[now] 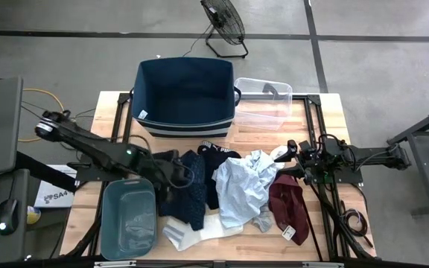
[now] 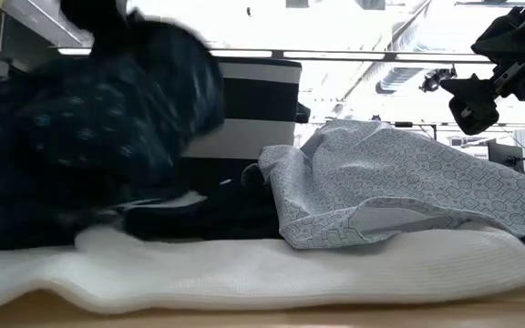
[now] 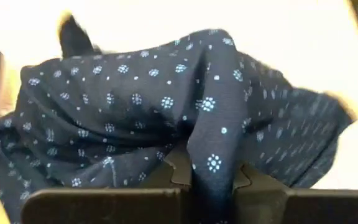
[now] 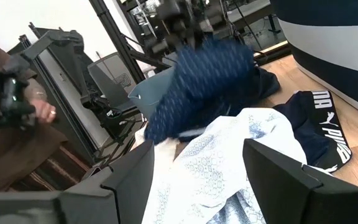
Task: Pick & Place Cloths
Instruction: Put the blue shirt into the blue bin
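Note:
My left gripper [image 1: 171, 173] hangs over the left side of the cloth pile, shut on a navy piece with small white dots [image 1: 192, 195]. Beside it lie a light blue shirt [image 1: 240, 186], a black piece with white lettering [image 1: 218, 152], a maroon piece [image 1: 287, 205], and white and grey socks [image 1: 199, 232] by the near edge. My right gripper [image 1: 293, 151] is open and hovers above the pile's right side. In the right wrist view its fingers [image 4: 278, 168] stand over the shirt [image 4: 229, 155] without touching it. My left gripper pinches a raised fold of the navy dotted piece [image 3: 211, 168] between its two fingers, coming from above. The cloth drapes down around and below the fingers [image 4: 197, 81]. Its lower part reaches down to the pile [image 2: 80, 182]; whether it hangs clear, I cannot tell.
A navy fabric bin with a white-striped base [image 1: 185, 93] stands at the far side, with a clear plastic tub [image 1: 263, 100] to its right. A teal tub [image 1: 129, 219] sits near the left corner. A person's hand [image 4: 39, 109] shows beyond the table.

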